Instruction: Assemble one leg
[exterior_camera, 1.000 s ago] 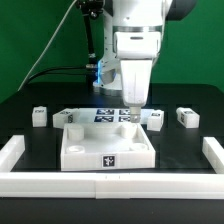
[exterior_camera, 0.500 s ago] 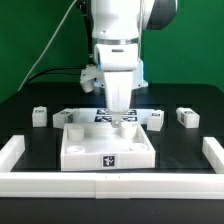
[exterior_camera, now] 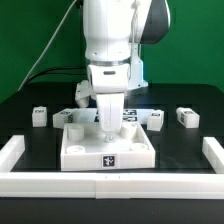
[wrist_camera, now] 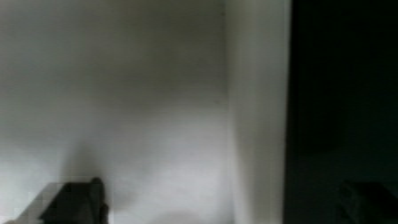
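The arm has swung across and down over the square panel (exterior_camera: 105, 152) mid-bench, and we see the gripper (exterior_camera: 108, 130) spread wide and empty, we judge to reposition the panel first, while the leg (exterior_camera: 155, 120) waits behind it, toward the bench's far edge

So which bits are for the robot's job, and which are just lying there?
For the job:
four legs
panel, probably where a leg goes
claw

Just lying about:
marker board
white rails round the edge
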`<act>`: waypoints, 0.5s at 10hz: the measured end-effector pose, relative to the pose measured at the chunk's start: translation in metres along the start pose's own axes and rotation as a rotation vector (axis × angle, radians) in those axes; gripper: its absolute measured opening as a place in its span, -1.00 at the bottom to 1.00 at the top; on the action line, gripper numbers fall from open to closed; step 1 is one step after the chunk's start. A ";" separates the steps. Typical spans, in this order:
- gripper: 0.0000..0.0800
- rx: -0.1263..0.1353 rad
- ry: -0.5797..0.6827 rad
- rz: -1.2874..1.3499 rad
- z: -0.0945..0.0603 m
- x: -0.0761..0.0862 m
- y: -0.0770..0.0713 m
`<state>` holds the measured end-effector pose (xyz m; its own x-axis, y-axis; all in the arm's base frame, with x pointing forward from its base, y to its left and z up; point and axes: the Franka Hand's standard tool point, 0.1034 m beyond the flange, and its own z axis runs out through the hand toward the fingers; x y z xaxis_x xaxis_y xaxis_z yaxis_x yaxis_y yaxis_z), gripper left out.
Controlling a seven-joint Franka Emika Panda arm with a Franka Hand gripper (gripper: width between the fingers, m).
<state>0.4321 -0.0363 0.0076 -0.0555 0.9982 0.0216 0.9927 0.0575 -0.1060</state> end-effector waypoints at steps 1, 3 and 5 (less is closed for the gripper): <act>0.63 -0.001 -0.001 0.009 -0.001 0.000 0.000; 0.32 0.002 0.000 0.010 0.000 0.000 -0.001; -0.37 0.003 0.000 0.010 0.001 0.000 -0.001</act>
<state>0.4311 -0.0362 0.0071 -0.0454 0.9988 0.0208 0.9929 0.0474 -0.1094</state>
